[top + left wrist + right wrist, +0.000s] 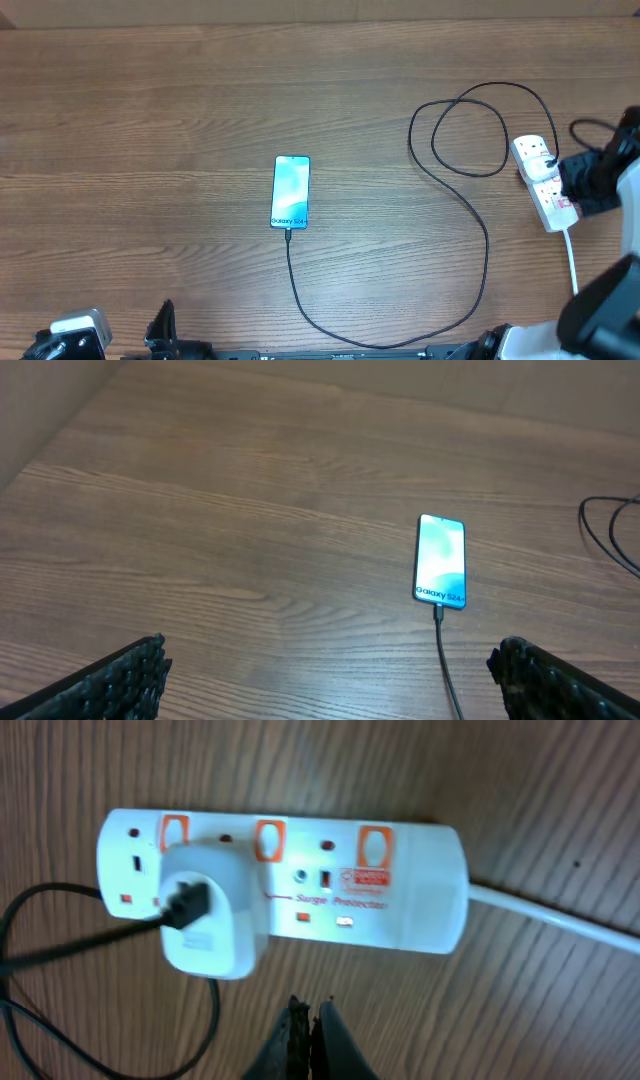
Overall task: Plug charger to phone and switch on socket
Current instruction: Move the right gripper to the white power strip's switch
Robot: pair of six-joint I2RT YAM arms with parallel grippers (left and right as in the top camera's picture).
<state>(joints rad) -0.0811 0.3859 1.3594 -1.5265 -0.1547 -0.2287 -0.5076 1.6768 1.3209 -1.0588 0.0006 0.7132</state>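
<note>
From overhead, you see the phone (pixel 290 192) lying flat near the middle of the desk (pixel 150 120), screen lit, with the black charger cable (pixel 487 250) meeting its near end by the "Galaxy S24" text. The cable sweeps along the near edge, climbs to the right, curls into a loop and reaches the white power strip (pixel 543 182) at the far right, where your right arm (pixel 612 165) hangs over it. In the left wrist view, your left tool (pixel 328 655) stands wide and holds nothing, its two dark fingers (pixel 115 680) at the bottom corners, well apart from the phone ahead of it. In the right wrist view, your right tool (pixel 312 1015) is pinched shut and holds nothing, just beside the strip's near side without touching it. A white adapter (pixel 212 920) sits in the strip's middle outlet with the black cable plugged into it. Three orange-red switches (pixel 268 838) line the far edge, and the white cord (pixel 560 912) leaves to the right.
</note>
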